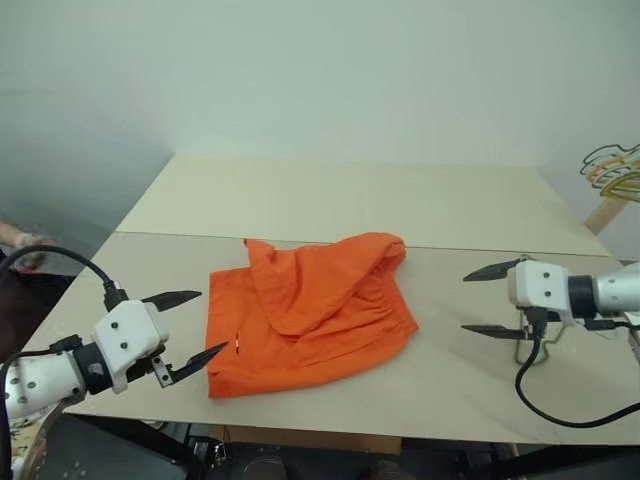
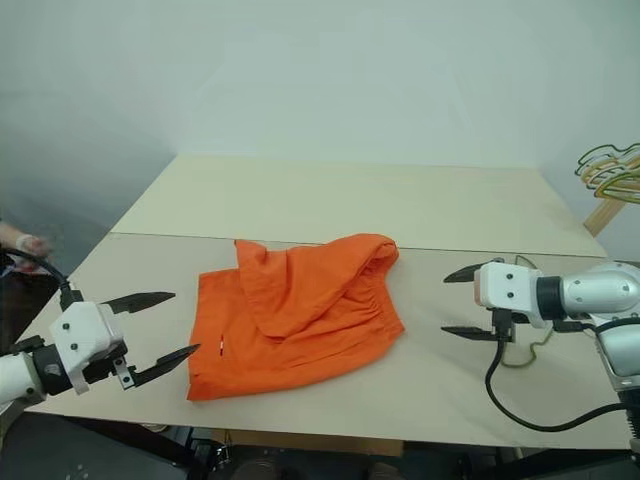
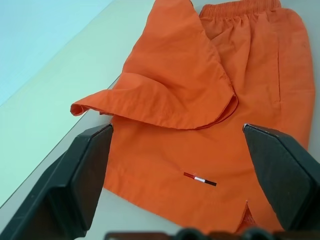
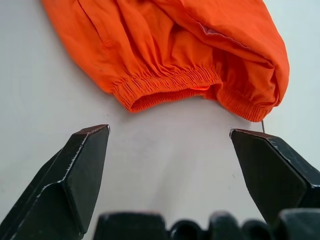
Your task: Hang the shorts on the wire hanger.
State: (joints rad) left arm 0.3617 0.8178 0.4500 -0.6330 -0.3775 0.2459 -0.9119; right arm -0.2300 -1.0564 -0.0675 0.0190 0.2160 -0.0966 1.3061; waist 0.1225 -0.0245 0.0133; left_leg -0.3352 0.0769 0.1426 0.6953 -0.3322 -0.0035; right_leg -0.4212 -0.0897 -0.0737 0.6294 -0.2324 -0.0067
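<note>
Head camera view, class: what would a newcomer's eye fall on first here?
The bright orange fabric shorts lie crumpled mid-table, one leg folded over, on the pale beige table. An open left gripper and open right gripper flank them, touching nothing. A bunch of yellow and dark wire hangers sits at the far right.

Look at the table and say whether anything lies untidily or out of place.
The shorts lie rumpled mid-table, one leg folded back over the rest instead of flat. A wire hanger sits on the table by the right gripper.
</note>
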